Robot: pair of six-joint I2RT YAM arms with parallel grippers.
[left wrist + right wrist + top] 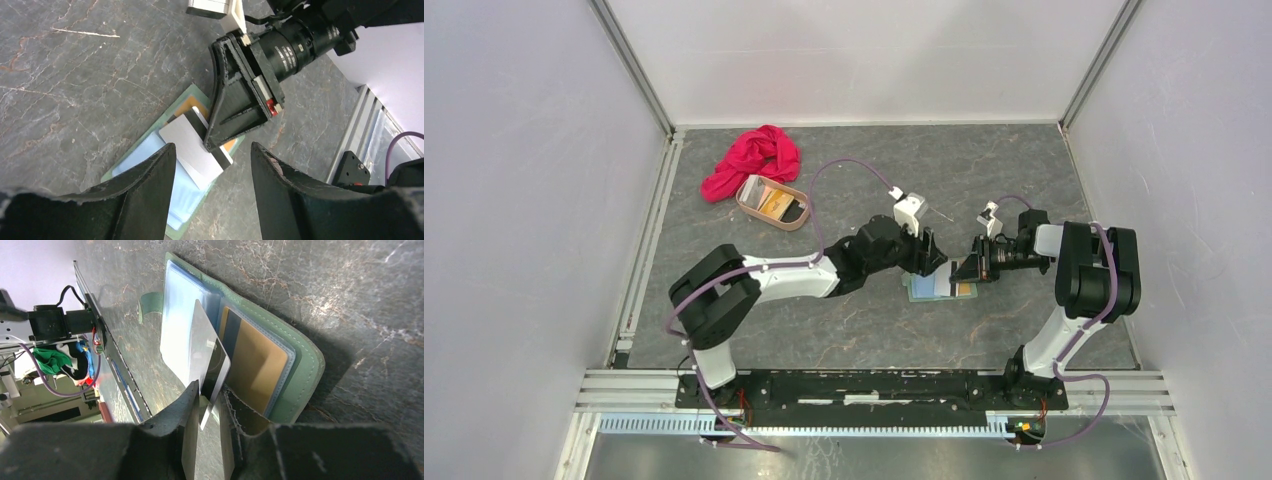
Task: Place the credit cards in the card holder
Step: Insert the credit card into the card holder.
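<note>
Hovering open, left claw crowds silvery card in right claw.

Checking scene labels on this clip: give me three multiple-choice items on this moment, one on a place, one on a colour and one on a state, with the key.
1. Where is the tray?
A. against the right wall
B. next to the red cloth
C. between the arm bases

2. What colour is the card in the right end effector?
A. red
B. purple
C. silvery-white

3. The wallet is:
A. open, lying flat
B. snapped shut
C. standing on edge

Key:
1 B: the top view shows the tray right beside the cloth, at the far left.
2 C: the right wrist view shows a silvery card pinched in the end effector.
3 A: both wrist views show its pockets spread open and facing up.
</note>
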